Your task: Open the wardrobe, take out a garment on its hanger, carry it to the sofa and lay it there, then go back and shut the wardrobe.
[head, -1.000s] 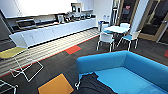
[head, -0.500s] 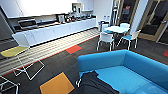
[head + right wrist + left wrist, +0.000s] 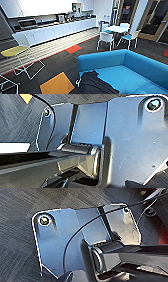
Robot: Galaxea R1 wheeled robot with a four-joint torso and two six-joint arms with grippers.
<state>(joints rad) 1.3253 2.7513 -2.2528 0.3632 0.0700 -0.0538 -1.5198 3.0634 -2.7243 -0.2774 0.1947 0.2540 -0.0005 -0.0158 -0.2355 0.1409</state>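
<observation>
The blue sofa point(image 3: 130, 72) sits low and broad, its upholstery smooth and rounded along the padded back, the seat a wide flat slab. The black garment point(image 3: 96, 85) lies crumpled over the sofa's near end, soft and matte, spilling down toward the floor. A sliver of white at its edge may be the hanger point(image 3: 78, 82), though I can't be sure. The dark carpet point(image 3: 62, 62) has a woven herringbone grain, broken by an orange tile point(image 3: 57, 84) and a red one point(image 3: 73, 48). Behind stand a long white counter point(image 3: 55, 31), a wire-legged yellow stool point(image 3: 15, 53) and white chairs round a small table point(image 3: 116, 28). The wrist views add only close carpet weave beneath the robot's own dark plates; whether either gripper's fingers are spread or pressed together, I cannot tell.
</observation>
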